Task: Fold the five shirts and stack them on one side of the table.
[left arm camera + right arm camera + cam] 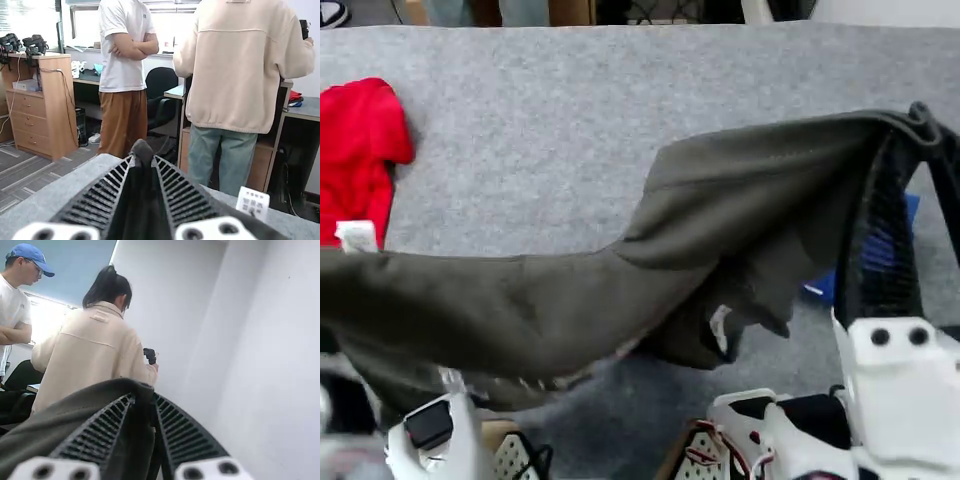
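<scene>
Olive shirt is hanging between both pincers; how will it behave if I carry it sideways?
Likely floppy: the olive shirt sags between its held ends. Probably light, since the left pincer and right pincer each hold it by a small pinch of cloth. Its loose lower folds may drag on the table.

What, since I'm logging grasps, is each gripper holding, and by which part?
Both hold the olive shirt, stretched between them: the left gripper and right gripper each pinch a bunched bit of its edge.
</scene>
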Controlling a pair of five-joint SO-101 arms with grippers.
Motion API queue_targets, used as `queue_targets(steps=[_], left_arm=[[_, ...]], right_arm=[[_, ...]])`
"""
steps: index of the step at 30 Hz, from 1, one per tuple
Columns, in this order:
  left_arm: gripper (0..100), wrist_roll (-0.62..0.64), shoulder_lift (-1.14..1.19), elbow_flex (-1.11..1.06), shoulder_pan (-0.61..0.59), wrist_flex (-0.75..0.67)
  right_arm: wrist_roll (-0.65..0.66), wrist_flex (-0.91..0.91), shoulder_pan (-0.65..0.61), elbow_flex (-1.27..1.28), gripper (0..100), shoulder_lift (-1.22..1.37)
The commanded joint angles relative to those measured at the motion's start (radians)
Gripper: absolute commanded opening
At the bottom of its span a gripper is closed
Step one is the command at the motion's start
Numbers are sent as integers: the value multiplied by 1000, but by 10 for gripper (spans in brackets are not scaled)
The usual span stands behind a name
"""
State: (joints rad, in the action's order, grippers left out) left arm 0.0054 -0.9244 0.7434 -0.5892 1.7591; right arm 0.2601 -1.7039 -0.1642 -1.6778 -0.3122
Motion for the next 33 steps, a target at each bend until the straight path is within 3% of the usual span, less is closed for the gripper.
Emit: queue_targets(steps=[1,4,12,17,22,33], left_arm=[[29,-8,-87,-113,-10,-2],[29,0,-132,-179,-12,-49],[29,3,-153,-318,-13,-344],[29,2,-170,-326,-13,-354],[29,-3,-203,-326,-13,-356],[29,-6,-267,-326,-13,-348]], right_arm=[[-9,78,-6,54,15,-1],[-9,180,-6,159,15,-7],[-9,420,-8,328,15,-7],[3,457,-92,344,15,-7],[118,442,-203,340,15,-8],[124,358,-210,346,15,-125]])
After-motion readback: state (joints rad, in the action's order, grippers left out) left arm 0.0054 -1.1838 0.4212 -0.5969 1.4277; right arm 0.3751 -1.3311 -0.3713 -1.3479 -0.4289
